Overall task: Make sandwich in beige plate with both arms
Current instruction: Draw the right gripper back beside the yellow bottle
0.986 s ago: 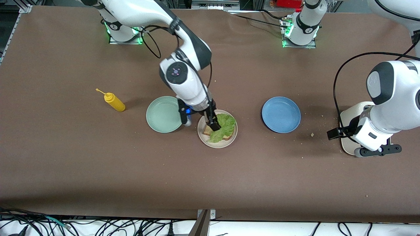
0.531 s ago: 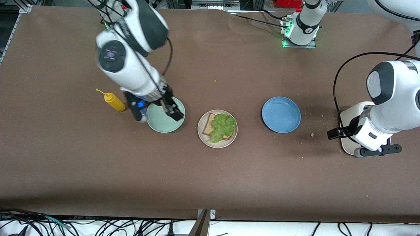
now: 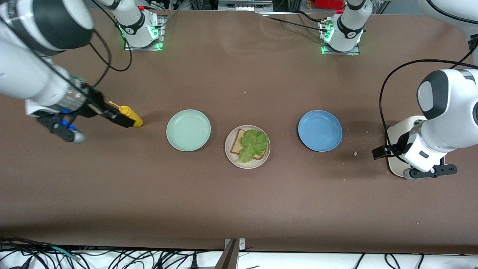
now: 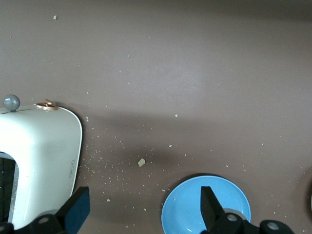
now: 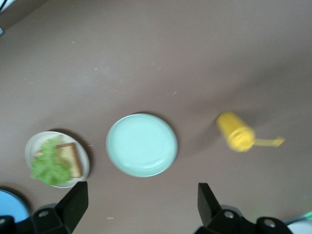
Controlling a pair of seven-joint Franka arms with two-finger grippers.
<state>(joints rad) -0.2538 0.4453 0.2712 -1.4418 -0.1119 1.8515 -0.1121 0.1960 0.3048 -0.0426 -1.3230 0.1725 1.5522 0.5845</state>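
A matte brown counter point(image 3: 239, 194) with a faintly mottled, crumb-speckled surface carries everything. Two glossy white arms with rounded joints and black cables reach over it. The right arm point(image 3: 33, 56) stretches toward its own end of the counter, and the right gripper point(image 3: 112, 116) hangs in the air over the counter beside a yellow squeeze bottle point(image 3: 130, 116); its black fingers point(image 5: 74, 202) stand wide apart with nothing between them. The left arm point(image 3: 444, 112) waits at its end, its left gripper point(image 4: 141, 209) poised above a white rounded-corner appliance point(image 4: 44, 161) that looks like a toaster, with its fingers point(image 4: 210, 204) likewise spread and holding nothing.

Three round shallow plates with raised rims sit in a row across the middle of the counter. The mint green plate point(image 3: 188, 130) lies toward the right arm's end and the blue plate point(image 3: 320, 130) toward the left arm's end, both smooth. Between them, slightly nearer the front camera, rests the beige plate point(image 3: 229, 153), pale and off-white. On it lies a square tan bread slice point(image 3: 236, 146) with a darker brown crust, and a ruffled, crinkly green lettuce leaf point(image 3: 254, 144) is draped over most of that slice. No second slice covers the lettuce.

The squeeze bottle, a smooth plastic cylinder with a thin pointed nozzle, stands upright between the mint green plate and the right arm's end. Small pale crumbs point(image 4: 141, 162) are scattered on the counter near the blue plate and the appliance.
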